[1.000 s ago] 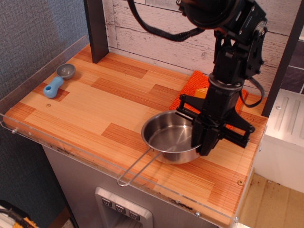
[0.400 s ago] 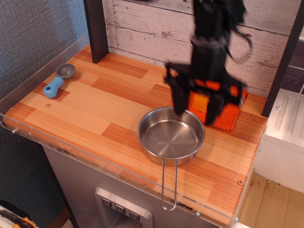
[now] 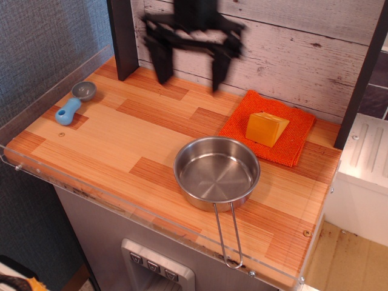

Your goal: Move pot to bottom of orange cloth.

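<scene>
The pot point(image 3: 216, 173), a shallow shiny steel pan, sits on the wooden surface point(image 3: 109, 136) just near of the orange cloth point(image 3: 268, 135), its rim touching the cloth's near-left edge and its wire loop handle pointing toward the near edge. A yellow wedge block point(image 3: 265, 128) lies on the cloth. The hand point(image 3: 189, 63) hangs at the far side, blurred and cut off at the top, its fingers spread wide and holding nothing.

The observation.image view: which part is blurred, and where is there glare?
In observation.image, only the hand is smeared by motion blur, fingers spread apart; the pot, orange cloth and wedge block are sharp. Soft reflections lie inside the pot; no harsh glare.
</scene>
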Motion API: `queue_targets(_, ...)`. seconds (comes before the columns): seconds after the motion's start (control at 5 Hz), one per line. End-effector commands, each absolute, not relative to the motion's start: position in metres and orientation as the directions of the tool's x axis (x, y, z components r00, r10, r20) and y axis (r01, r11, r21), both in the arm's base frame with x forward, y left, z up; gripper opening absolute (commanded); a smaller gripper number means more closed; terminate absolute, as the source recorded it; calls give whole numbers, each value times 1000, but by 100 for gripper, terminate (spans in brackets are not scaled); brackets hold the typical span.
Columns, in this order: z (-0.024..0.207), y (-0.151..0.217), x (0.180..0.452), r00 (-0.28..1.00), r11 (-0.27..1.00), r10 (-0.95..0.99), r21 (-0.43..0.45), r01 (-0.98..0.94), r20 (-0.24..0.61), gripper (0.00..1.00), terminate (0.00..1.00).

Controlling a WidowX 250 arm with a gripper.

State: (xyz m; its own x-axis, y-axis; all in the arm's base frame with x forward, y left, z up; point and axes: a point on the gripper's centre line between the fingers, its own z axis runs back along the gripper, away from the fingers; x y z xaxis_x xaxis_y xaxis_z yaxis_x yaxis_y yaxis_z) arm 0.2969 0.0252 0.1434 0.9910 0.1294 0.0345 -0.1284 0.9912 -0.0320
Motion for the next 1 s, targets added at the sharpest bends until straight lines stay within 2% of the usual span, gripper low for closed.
queue_targets(0.0,146,83,299,993,995,98,3,-99,64,100,0)
queue_targets(0.2,142,89,302,997,1000,14,-24,-12,76,100,0)
queue_targets(0.4,139,89,304,995,998,-52,-14,54,87,100,0)
queue_targets(0.8,133,87,305,993,995,-91,-37,94,73,100,0)
